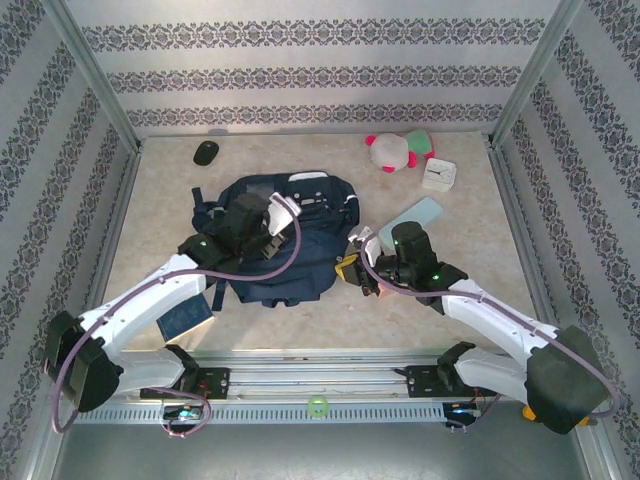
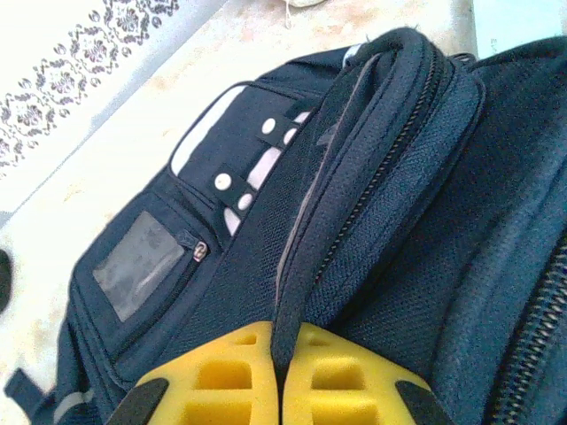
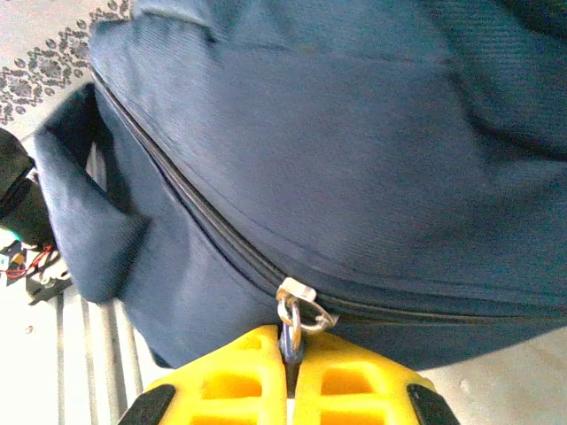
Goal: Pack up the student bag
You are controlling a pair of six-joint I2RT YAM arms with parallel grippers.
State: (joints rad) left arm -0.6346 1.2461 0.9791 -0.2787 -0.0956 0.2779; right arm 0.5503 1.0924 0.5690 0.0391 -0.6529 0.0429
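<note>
"Navy backpack (image 1: 305, 255) lies in the middle of the desk (image 1: 160, 200), front pocket facing the top of the overhead frame. Who has hold of what?"

"At the bottom of its own wrist view, the left pincer (image 2: 279, 372) is clenched on a padded lip of cloth (image 2: 301, 248) beside a zip. The right pincer (image 3: 291, 365) is clenched on the metal zip pull (image 3: 299, 305) at the bag's lower right side."

"So the zip is the job in hand?"

"I'd judge so. The plush toy (image 1: 395, 150), the white clock (image 1: 438, 175) and the black mouse (image 1: 206, 152) wait along the top of the frame, well apart from the bag, so nothing looks packed yet."

"How should it be done?"

"Draw the pull along the line of the teeth, not away from the cloth, or the slider will jam or the pull will slip out. The left side should hold its lip firm against that drag, so the bag stays put and the track lies straight."

"Which way opens it?"

"I can't tell; the track looks closed on both sides of the slider."
</note>
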